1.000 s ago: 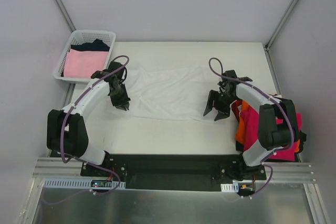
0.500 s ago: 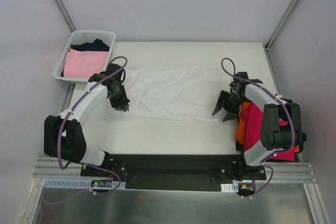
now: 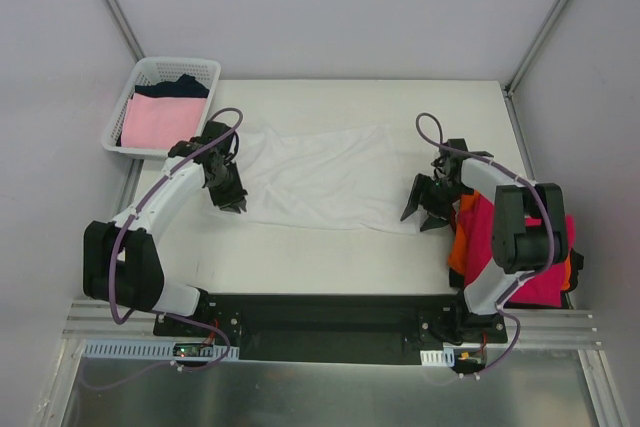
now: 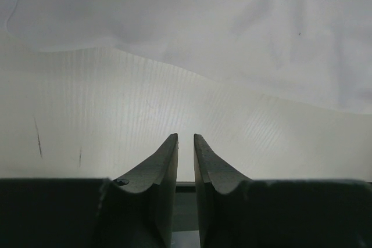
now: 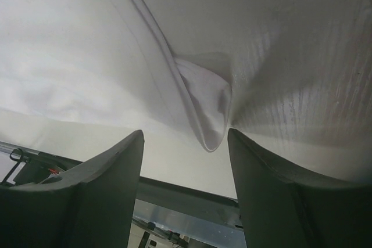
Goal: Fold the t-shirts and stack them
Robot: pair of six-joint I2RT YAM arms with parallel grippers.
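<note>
The white shirt (image 3: 320, 177) lies spread flat mid-tabletop (image 3: 330, 257), its long axis running left to right, parallel to the near edge. From my left pincer (image 3: 232, 204), at the shirt's left near corner, the hem sits just ahead, toward the far edge. The wrist view shows bare tabletop under the fingertips, which are closed to a slit with nothing between them. My right pincer (image 3: 420, 214) is at the shirt's right near corner, spread wide. A folded tip of cloth lies just ahead, in line with the gap, but is not gripped. Each arm is nearer its own end, so I judge the next move is the right closing on its corner while the left stays still and nearly shut. The magenta and orange stack (image 3: 500, 247) sits at the right edge. A pink shirt (image 3: 155, 122) and a dark shirt (image 3: 182, 87) wait in the basket (image 3: 112, 125) beside the far left corner.
</note>
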